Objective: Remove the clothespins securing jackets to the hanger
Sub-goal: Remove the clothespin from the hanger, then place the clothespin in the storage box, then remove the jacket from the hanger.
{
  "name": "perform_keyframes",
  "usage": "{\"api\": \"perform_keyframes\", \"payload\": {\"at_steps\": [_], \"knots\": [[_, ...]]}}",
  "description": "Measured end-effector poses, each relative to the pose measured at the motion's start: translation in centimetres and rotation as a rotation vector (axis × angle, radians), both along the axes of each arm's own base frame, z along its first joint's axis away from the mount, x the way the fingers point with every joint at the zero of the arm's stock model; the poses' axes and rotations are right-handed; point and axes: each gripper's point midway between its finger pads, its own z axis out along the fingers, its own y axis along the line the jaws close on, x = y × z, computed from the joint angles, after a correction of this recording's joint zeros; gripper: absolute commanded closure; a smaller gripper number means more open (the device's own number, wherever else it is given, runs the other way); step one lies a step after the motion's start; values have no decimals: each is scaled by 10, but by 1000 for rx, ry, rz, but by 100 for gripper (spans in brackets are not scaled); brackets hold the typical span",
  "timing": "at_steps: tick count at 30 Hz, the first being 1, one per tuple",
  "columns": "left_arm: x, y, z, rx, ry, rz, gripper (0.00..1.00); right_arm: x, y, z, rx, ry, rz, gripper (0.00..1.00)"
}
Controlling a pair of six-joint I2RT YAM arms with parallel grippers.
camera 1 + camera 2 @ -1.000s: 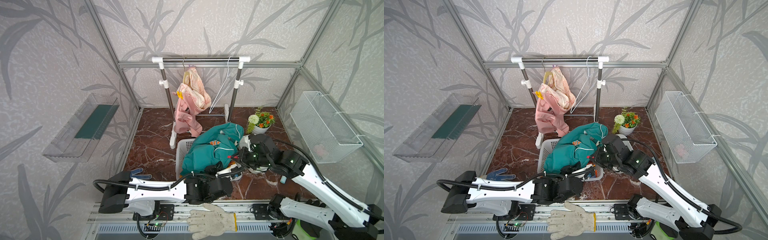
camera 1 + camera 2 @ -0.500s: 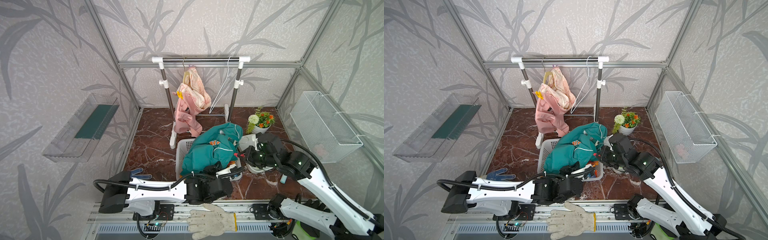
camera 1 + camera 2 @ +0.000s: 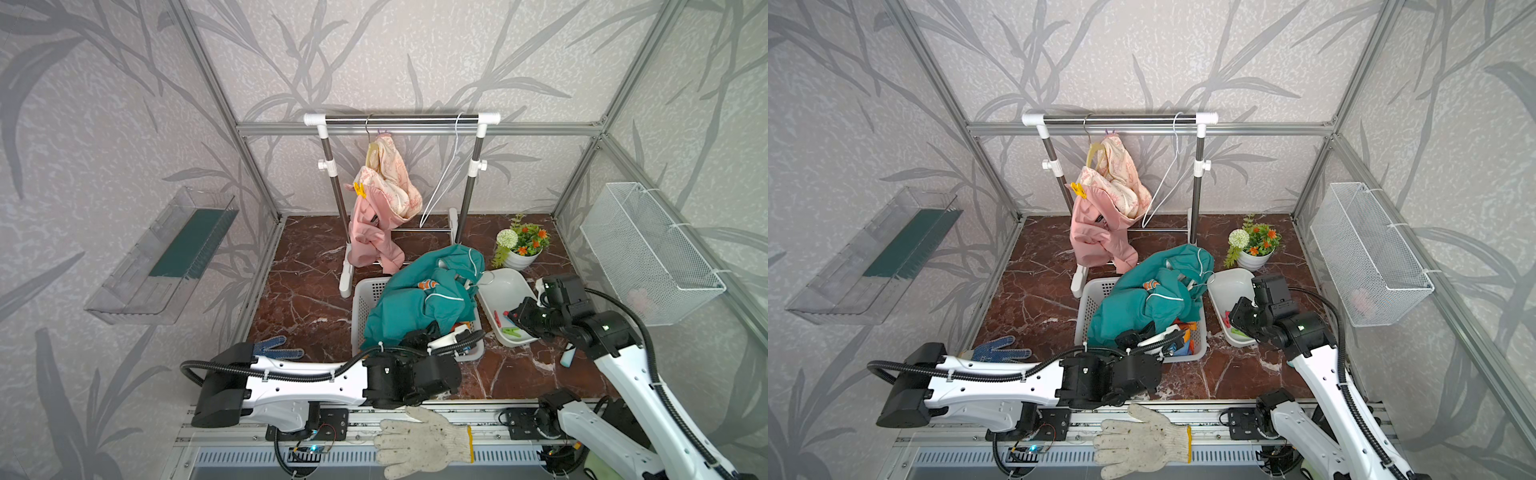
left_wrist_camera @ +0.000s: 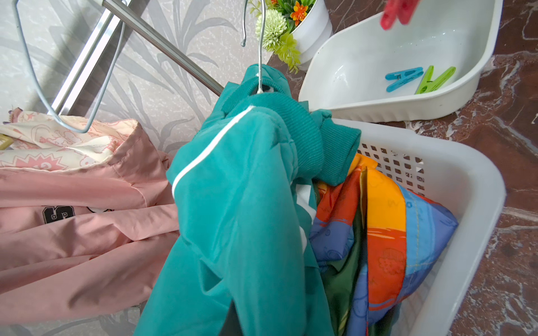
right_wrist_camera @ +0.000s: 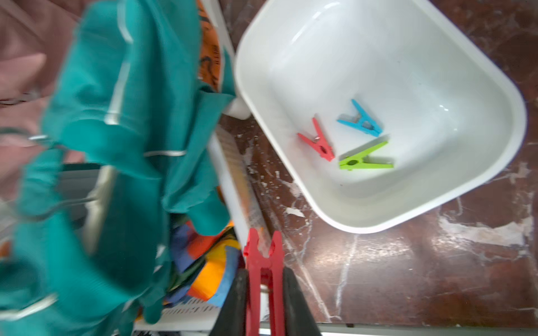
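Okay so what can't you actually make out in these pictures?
- Left gripper: out of frame in the left wrist view.
- Rainbow jacket: mostly buried under the teal one in the basket.
- Right wrist view: the teal jacket is motion-blurred.
- Wire basket contents: a pale pink thing, too small to identify.

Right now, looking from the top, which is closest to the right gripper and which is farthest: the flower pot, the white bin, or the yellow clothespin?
From the right gripper:
1. White bin, right beside it.
2. Flower pot, behind the bin.
3. Yellow clothespin, up on the hanging pink jacket.
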Motion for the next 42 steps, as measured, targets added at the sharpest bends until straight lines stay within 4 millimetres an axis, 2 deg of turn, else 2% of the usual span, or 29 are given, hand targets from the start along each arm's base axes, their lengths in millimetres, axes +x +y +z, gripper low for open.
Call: {"api": "perform_keyframes", "payload": {"at_steps": [4, 7, 8, 9, 10, 12, 13, 16, 19, 20, 24, 27, 30, 37, 42], "knots": [[1, 12, 5, -57, 19, 7, 100, 2, -17, -42, -97, 89, -4, 100], [0, 18, 12, -105, 34, 4, 100, 8, -30, -58, -172, 106, -1, 100], [-1, 20, 13, -118, 39, 2, 100, 11, -33, -61, -192, 103, 2, 95], [-2, 21, 14, -131, 45, -2, 100, 14, -37, -64, -213, 100, 2, 84], [-2, 23, 16, -145, 50, -3, 100, 17, -40, -68, -231, 99, 1, 65], [-3, 25, 17, -168, 63, -9, 100, 22, -43, -75, -255, 106, 10, 35], [-3, 27, 17, -183, 69, -10, 100, 23, -44, -79, -265, 115, 23, 26], [-4, 33, 20, -223, 87, -16, 100, 25, -43, -83, -283, 131, 65, 18], [-3, 41, 28, -282, 103, -15, 100, 34, -38, -69, -269, 83, 96, 6], [-3, 43, 31, -303, 107, -14, 100, 38, -35, -59, -259, 42, 106, 6], [0, 54, 36, -378, 130, -6, 100, 49, -20, -7, -174, -183, 127, 11], [1, 60, 35, -421, 154, 1, 100, 48, -4, 31, -110, -351, 165, 14], [2, 65, 37, -469, 172, 12, 100, 42, 19, 57, -67, -471, 247, 15], [-1, 67, 45, -530, 198, -2, 100, 31, 79, 95, -19, -679, 481, 14], [-4, 66, 48, -559, 216, -19, 100, 30, 120, 107, -25, -787, 618, 15]]}}
